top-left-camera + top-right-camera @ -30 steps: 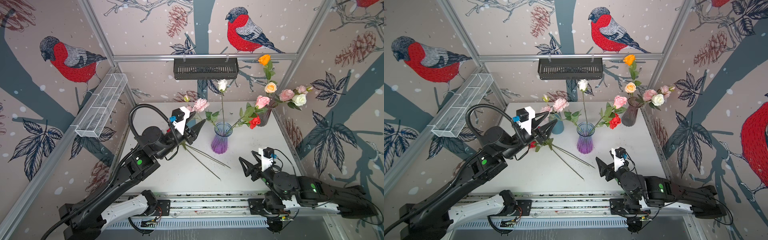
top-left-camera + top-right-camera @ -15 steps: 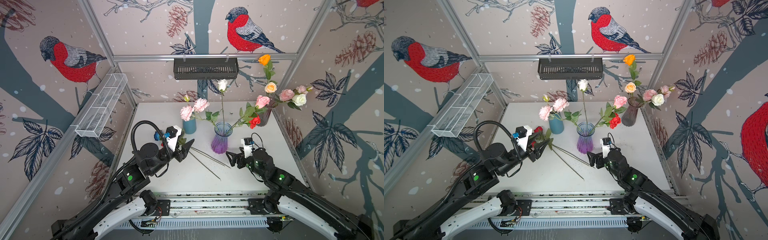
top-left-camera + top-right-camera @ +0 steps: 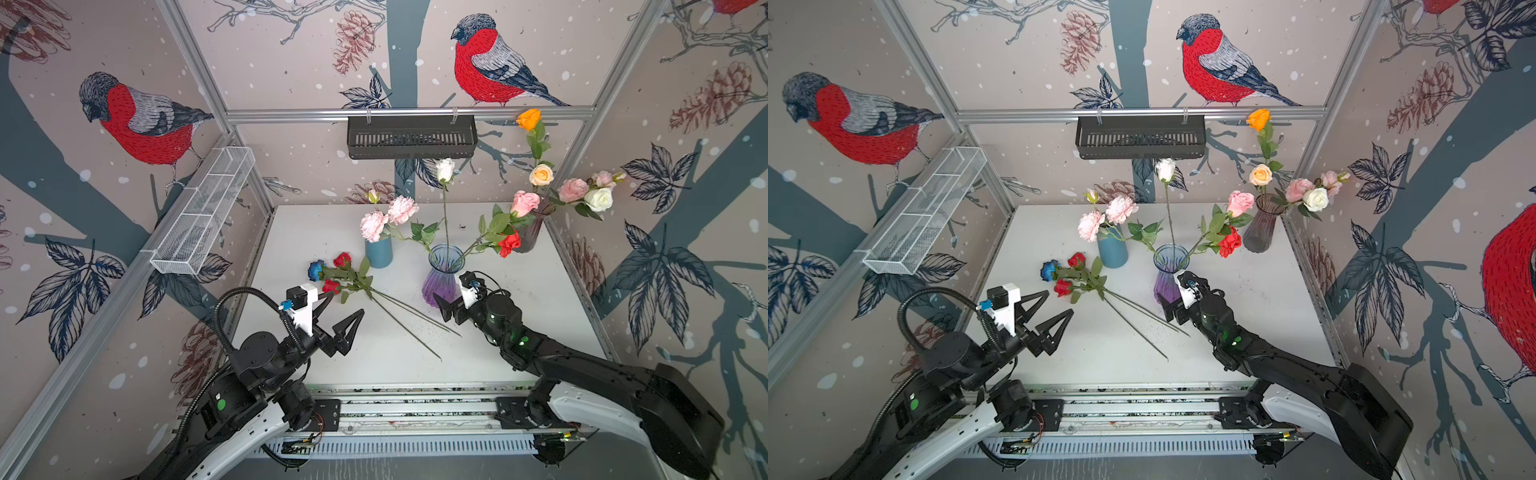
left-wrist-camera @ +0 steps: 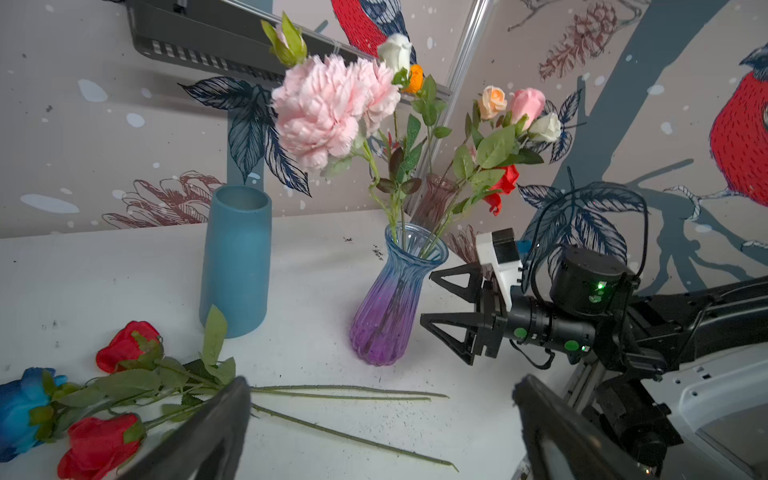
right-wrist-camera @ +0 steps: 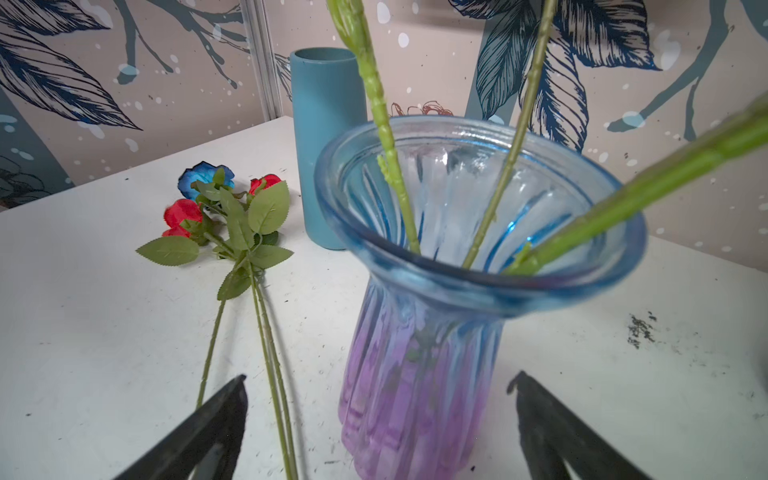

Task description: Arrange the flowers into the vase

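Nearest you, the white table [image 3: 395,365] lies bare between the front rail [image 3: 415,409] and the stem ends, so there is free room there. Your left gripper [image 3: 346,304] hovers above it, jaws spread wide and holding nothing. Three loose flowers [image 5: 243,232] lie flat, blue and red heads toward the left edge, stems fanning toward the middle. Your right gripper [image 4: 427,299] is equally wide and empty, its tips just beside the purple glass vase [image 3: 441,282]. That vase holds pink carnations [image 3: 388,218], a white rose [image 3: 445,169] and a pink-and-red spray [image 3: 498,232]. Farther back stands an empty teal vase [image 3: 379,252]. A dark vase [image 3: 533,232] of roses crowds the far right corner.
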